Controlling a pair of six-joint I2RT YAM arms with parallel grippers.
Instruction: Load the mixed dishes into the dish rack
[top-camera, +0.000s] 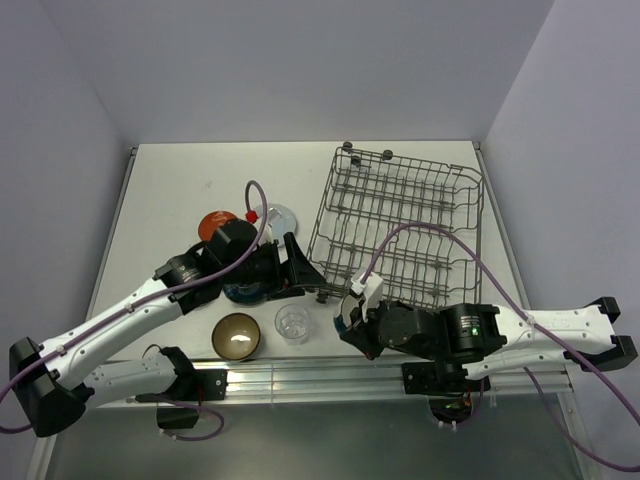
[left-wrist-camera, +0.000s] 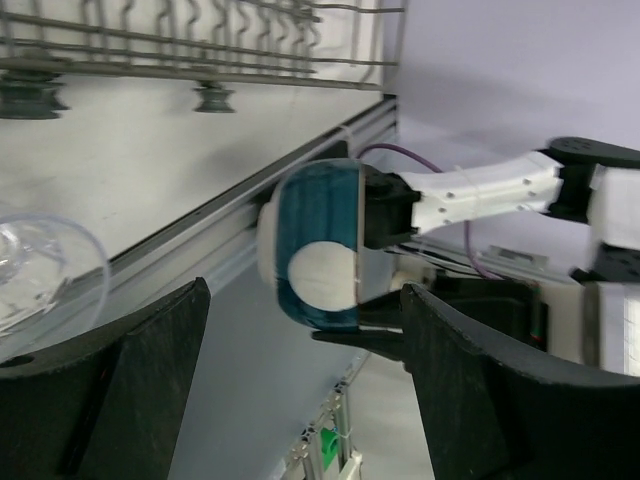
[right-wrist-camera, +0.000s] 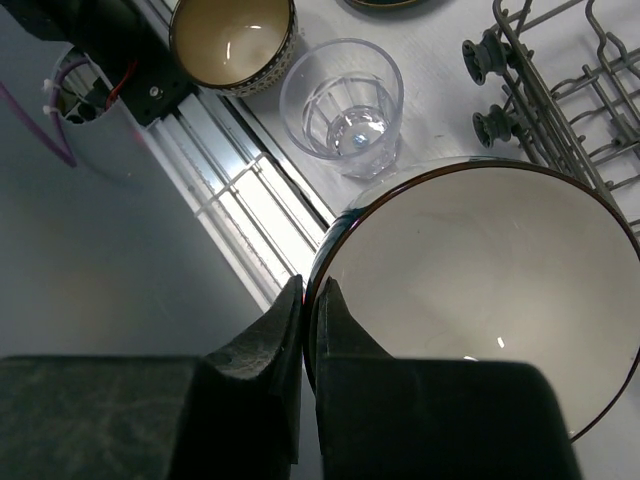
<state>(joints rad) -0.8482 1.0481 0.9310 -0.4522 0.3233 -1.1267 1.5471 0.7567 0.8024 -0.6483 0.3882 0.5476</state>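
Right gripper (right-wrist-camera: 308, 300): jaws pinched shut on the rim of the cream-lined, teal-sided round ceramic bowl (right-wrist-camera: 480, 290). In the left wrist view the bowl is turned on edge, a cream circle showing on its teal wall.
Location of bowl: lower centre of the top view, just outside the lower left corner of the grey metal wire dish rack (top-camera: 400, 225), not inside it.
Left gripper (top-camera: 295, 265): jaws spread wide apart, left of the rack's lower left corner, pointing at the held bowl.
Clear ribbed glass cup (top-camera: 293, 322): upright, lower centre.
Brown round bowl with a tan interior (top-camera: 237, 335): upright, just left of the cup.
Dark teal plate (top-camera: 245, 292), red-orange plate (top-camera: 212, 222), pale blue plate (top-camera: 283, 216): centre left, partly hidden by the left arm.
Surface: matt white tabletop (top-camera: 170, 190), with a silver aluminium rail (top-camera: 300, 375) along its lower edge.
Room: plain pale lilac-grey walls (top-camera: 300, 60) close round the table.
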